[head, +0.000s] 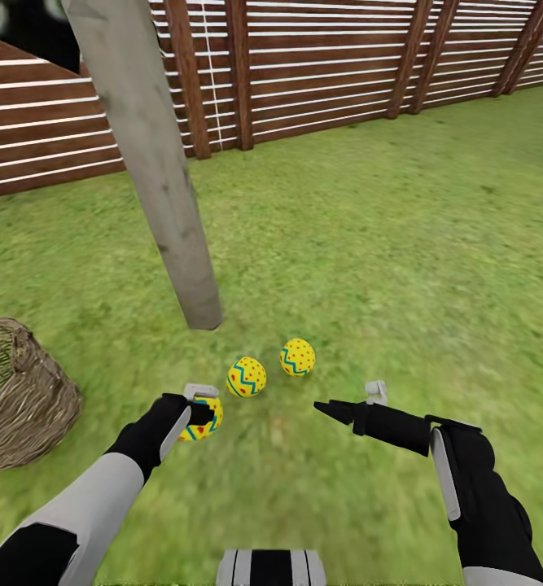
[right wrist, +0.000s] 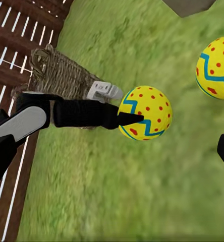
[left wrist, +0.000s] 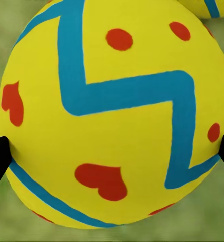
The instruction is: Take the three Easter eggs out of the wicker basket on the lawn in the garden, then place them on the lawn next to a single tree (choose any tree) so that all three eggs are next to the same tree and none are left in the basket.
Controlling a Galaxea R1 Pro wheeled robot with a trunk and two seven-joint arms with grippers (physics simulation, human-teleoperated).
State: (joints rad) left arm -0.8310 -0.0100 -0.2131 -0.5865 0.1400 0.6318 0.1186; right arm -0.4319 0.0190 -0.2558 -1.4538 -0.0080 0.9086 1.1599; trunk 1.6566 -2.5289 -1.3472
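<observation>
Two Easter eggs (head: 247,377) (head: 298,356) lie on the lawn (head: 401,268) beside the tree (head: 153,171); our left gripper (head: 208,413) clamps the third egg (head: 198,423), our right gripper (head: 336,408) spread, empty.

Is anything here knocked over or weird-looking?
No, the wicker basket stands upright on the lawn, its opening facing up. Things look tidy: two eggs lie near the tree, the third egg in the left gripper.

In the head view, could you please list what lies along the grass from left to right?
Tan open-weave wicker basket → yellow zigzag egg held in the left gripper → second yellow egg → third yellow egg → right gripper.
</observation>
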